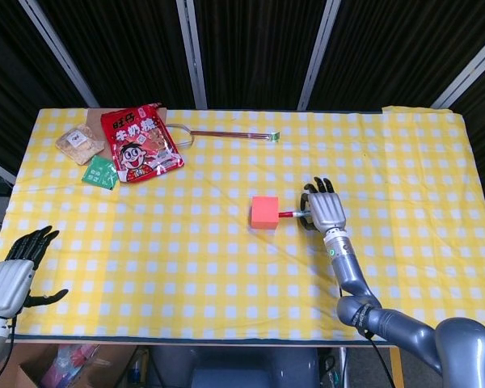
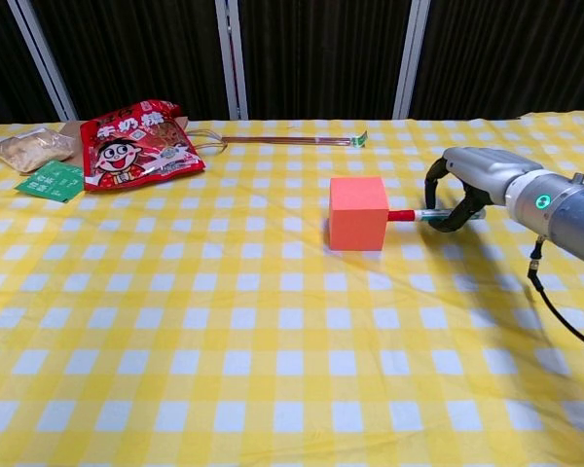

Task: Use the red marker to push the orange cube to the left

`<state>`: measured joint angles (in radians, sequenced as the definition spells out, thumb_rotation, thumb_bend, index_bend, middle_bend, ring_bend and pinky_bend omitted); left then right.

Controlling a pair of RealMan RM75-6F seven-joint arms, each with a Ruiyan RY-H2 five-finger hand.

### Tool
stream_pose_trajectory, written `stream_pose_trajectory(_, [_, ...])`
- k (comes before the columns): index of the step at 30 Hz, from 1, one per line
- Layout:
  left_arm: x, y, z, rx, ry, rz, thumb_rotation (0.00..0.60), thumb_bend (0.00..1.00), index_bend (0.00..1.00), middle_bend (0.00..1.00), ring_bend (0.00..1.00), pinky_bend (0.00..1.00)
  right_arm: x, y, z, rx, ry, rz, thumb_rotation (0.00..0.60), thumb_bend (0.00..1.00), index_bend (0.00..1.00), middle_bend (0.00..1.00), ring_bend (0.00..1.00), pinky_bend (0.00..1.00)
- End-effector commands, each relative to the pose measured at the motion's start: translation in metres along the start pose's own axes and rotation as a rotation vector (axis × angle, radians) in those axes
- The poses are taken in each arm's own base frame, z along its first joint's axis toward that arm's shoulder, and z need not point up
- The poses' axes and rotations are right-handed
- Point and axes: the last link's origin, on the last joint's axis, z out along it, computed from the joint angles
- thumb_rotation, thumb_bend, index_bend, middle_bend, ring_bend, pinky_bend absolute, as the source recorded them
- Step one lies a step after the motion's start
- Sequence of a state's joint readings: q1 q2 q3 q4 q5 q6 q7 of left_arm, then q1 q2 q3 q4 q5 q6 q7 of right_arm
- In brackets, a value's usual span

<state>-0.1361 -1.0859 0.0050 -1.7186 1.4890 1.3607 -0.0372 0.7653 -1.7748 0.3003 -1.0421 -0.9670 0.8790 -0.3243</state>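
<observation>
The right hand point(image 2: 467, 185) grips the red marker point(image 2: 414, 215), its fingers curled around the barrel, with the red tip pointing left and touching the right face of the orange cube point(image 2: 358, 213). The cube sits on the yellow checked tablecloth point(image 2: 273, 341), a little right of the table's middle.

The contact looks like it falls low and near the cube's front edge, so I judge the main risk is the cube turning instead of sliding straight; the tip could then slip off a corner and run past it. A loose hold on the thin barrel could also let the marker pivot in the fingers under load. Pressing downward might snag the cloth and bunch it.

Counted: 1 marker, 1 cube. Far left, by the table's back edge, lie 1 red snack bag point(image 1: 139, 145), 1 small green packet point(image 1: 102, 172) and 1 pale packet point(image 1: 78, 142); 1 long thin tool point(image 1: 226, 133) lies just right of the bag. The left hand point(image 1: 16, 271) hangs off the table's near left corner, fingers spread, holding nothing.
</observation>
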Motion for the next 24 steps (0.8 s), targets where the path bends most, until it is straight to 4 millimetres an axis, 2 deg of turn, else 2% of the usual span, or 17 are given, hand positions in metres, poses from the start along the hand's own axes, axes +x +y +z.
stream_pose_trajectory(1, [0.0, 0.0, 0.0, 0.001, -0.001, -0.002, 0.6, 0.0, 0.0, 0.0, 0.0, 0.0, 0.0, -0.011, 0.0, 0.022, 0.004, -0.003, 0.6, 0.48, 0.66, 0.24, 0.03, 0.0])
stream_pose_trajectory(9, [0.0, 0.0, 0.0, 0.001, -0.002, -0.002, 0.6, 0.0, 0.0, 0.0, 0.0, 0.0, 0.001, -0.027, -0.002, 0.052, 0.012, -0.015, 0.6, 0.48, 0.66, 0.24, 0.03, 0.0])
stream_pose_trajectory(20, [0.001, 0.0, -0.001, -0.006, -0.003, -0.005, 0.6, 0.0, 0.0, 0.0, 0.0, 0.0, 0.0, -0.002, -0.007, -0.039, 0.007, -0.061, 0.6, 0.48, 0.66, 0.24, 0.03, 0.0])
stream_pose_trajectory(24, [0.001, 0.001, -0.002, -0.008, -0.005, -0.007, 0.6, 0.0, 0.0, 0.0, 0.0, 0.0, 0.001, -0.002, -0.009, -0.063, 0.008, -0.075, 0.6, 0.48, 0.66, 0.24, 0.03, 0.0])
